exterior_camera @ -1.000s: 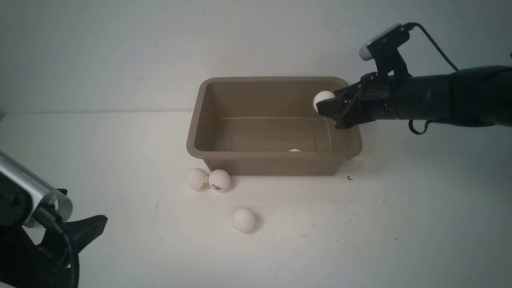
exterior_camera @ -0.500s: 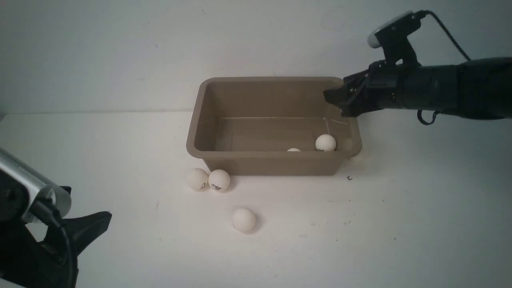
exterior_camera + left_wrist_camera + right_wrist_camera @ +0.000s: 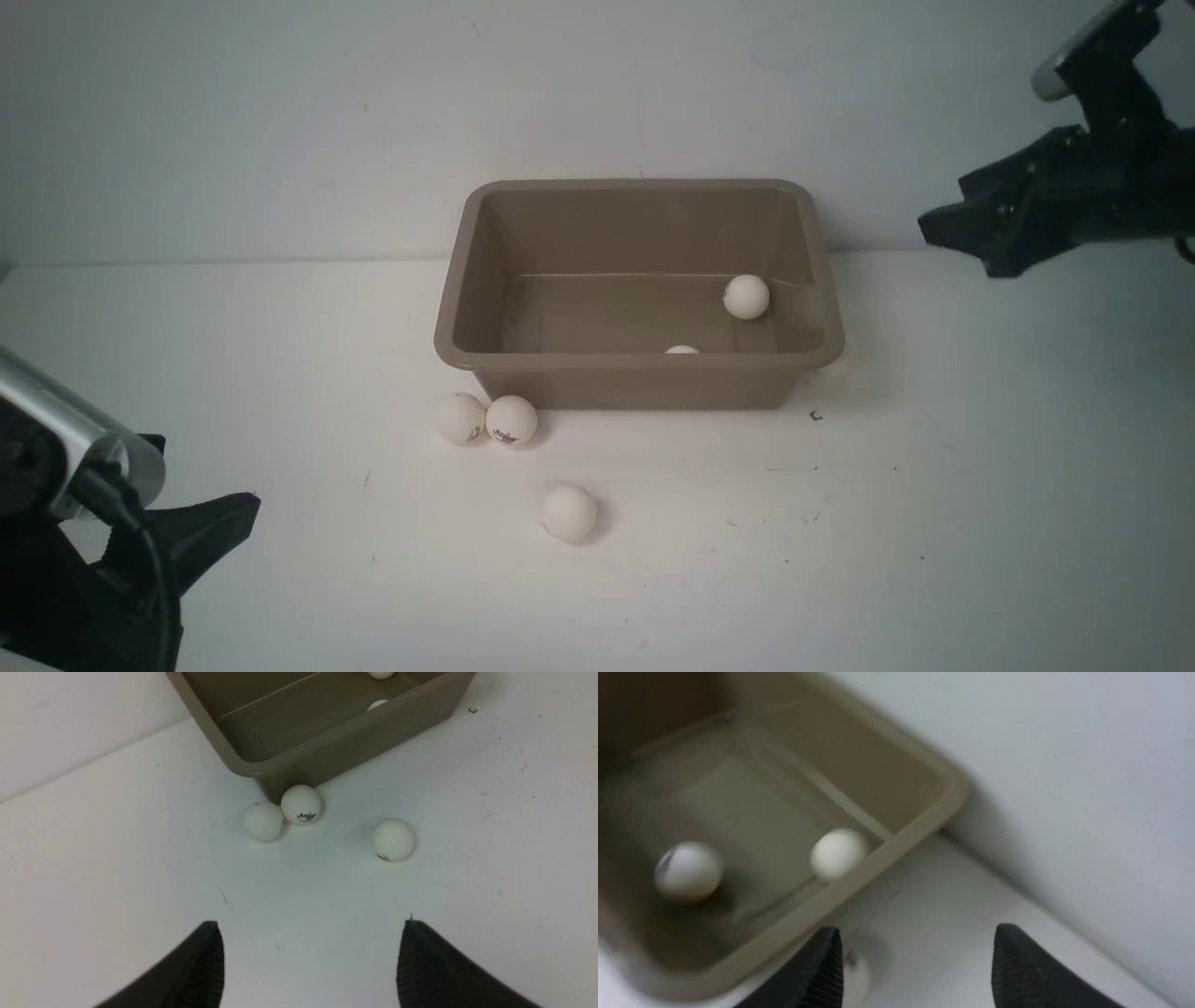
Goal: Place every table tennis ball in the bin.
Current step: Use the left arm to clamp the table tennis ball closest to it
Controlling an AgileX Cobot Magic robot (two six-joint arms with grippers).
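The left arm point(image 3: 56, 579) is held well above the table at the near left corner of the table point(image 3: 840, 523), pointing forward and down toward the tabletop. The left gripper point(image 3: 311, 924) has its two black fingers spread wide, with nothing between them. The right arm point(image 3: 1120, 187) is raised over the far right edge, reaching leftward. The right gripper point(image 3: 917, 928) tilts down, its jaws parted and empty.
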